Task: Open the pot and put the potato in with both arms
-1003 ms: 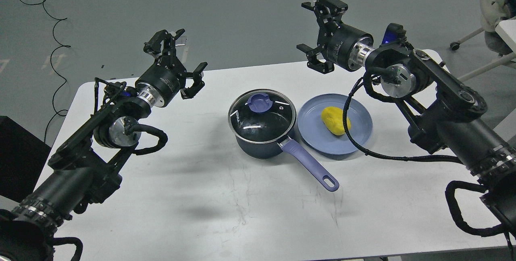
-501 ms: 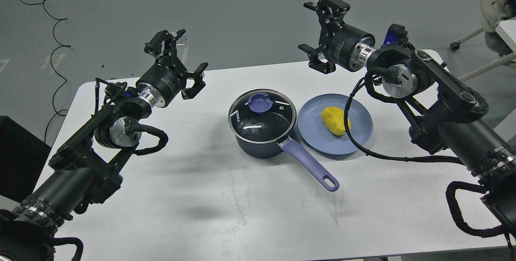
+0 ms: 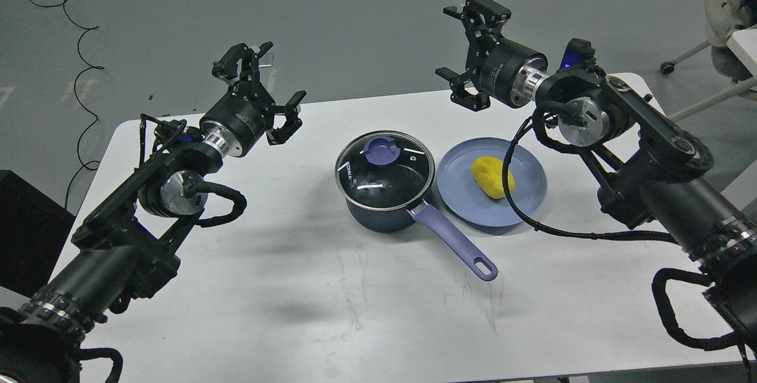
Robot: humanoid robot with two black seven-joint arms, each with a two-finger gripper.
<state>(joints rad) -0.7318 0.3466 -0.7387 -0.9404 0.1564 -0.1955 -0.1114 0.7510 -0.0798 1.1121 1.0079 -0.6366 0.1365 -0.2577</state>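
The dark navy pot [image 3: 378, 214] stands mid-table with its glass lid [image 3: 384, 171] on, purple knob [image 3: 380, 150] on top, lavender handle [image 3: 458, 244] pointing to the front right. The yellow potato [image 3: 492, 177] lies on a flat blue plate [image 3: 461, 194] just right of the pot. My left gripper [image 3: 260, 90] is open and empty, raised above the table's back left, well left of the pot. My right gripper [image 3: 467, 52] is open and empty, raised above the table's back edge, beyond the plate.
The white table [image 3: 355, 312] carries only the pot and plate. My right arm's black cable [image 3: 520, 205] hangs across the plate's right side. Loose cables [image 3: 77, 34] lie on the grey floor at the far left; a chair base [image 3: 686, 58] stands at the far right.
My right gripper has not moved. The left arm, pot and potato have not visibly moved.
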